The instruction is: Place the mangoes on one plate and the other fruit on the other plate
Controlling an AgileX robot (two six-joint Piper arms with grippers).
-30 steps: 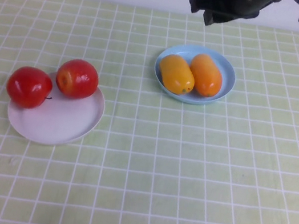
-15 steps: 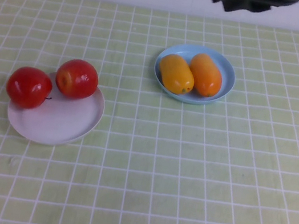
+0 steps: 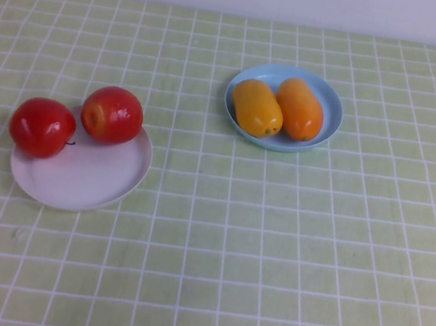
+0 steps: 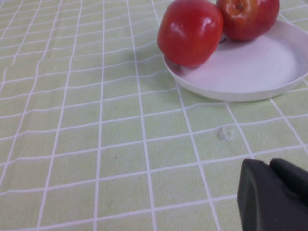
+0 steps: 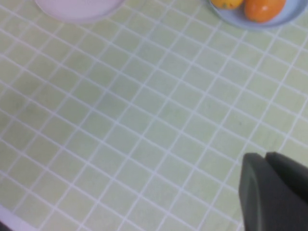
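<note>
Lying side by side and touching, the two mangoes (image 3: 278, 108) fill the blue plate (image 3: 332, 107) at the far middle of the table. The two apples (image 3: 77, 121) are on the white plate (image 3: 88, 178) at the robot's left; one sits at the far rim, the other rests on the edge and hangs partly over the checked tablecloth (image 3: 267, 265).

Judging by their look, all four fruits are smooth, glossy and firm, so they would probably slip a little between hard fingers. A mango would be best taken across its narrow middle, not by the ends. An apple is round, so a hold across its widest part, from above, seems safest. An apple on the rim could roll off with a small push. Both plates look light and shallow, and may slide if a fruit is pushed sideways.

The left gripper (image 4: 275, 195) hovers low over the cloth near the white plate, fingers pressed together, holding nothing. The right gripper (image 5: 274, 190) is high above the table, also pressed together and empty.

No brand, label or writing can be seen anywhere.
</note>
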